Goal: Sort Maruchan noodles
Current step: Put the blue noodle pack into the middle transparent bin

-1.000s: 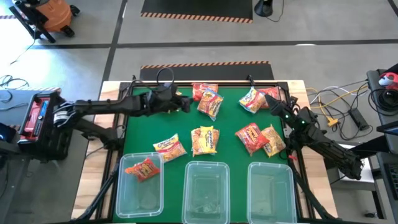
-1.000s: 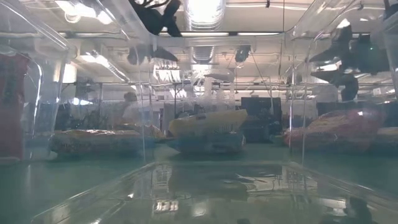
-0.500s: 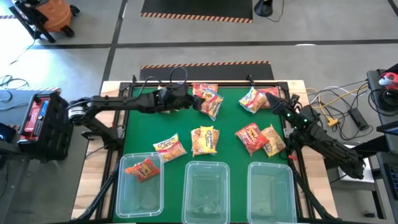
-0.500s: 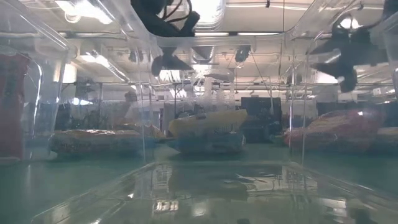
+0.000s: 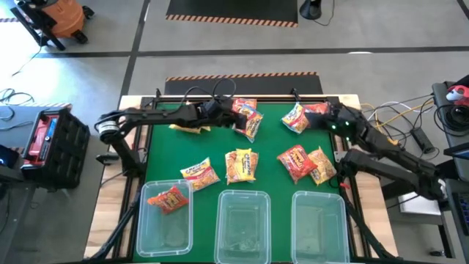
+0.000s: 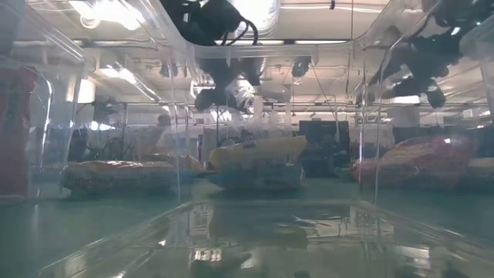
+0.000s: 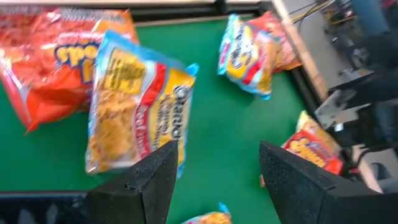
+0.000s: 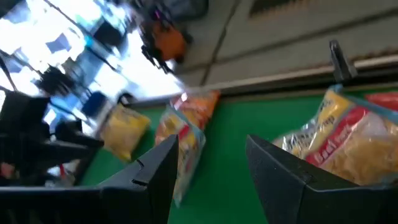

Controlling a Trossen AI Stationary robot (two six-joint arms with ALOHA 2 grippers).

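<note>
Surface: we see a green surface (image 5: 267,143) with noodle packets (image 5: 242,165) spread out and three clear tubs (image 5: 244,217) along its near edge.
Left gripper: our left gripper (image 7: 214,177) hangs open with nothing in it, right above a yellow packet (image 7: 140,109).
Right gripper: our right gripper (image 8: 211,168) is open too, beside another yellow packet (image 8: 345,134).
Tub: one red packet (image 5: 168,198) lies inside.
Room: gray floor, an orange vacuum (image 5: 64,16).

Noodle packets (image 6: 255,164) on green table (image 6: 93,224), seen through clear tub (image 6: 270,232).
</note>
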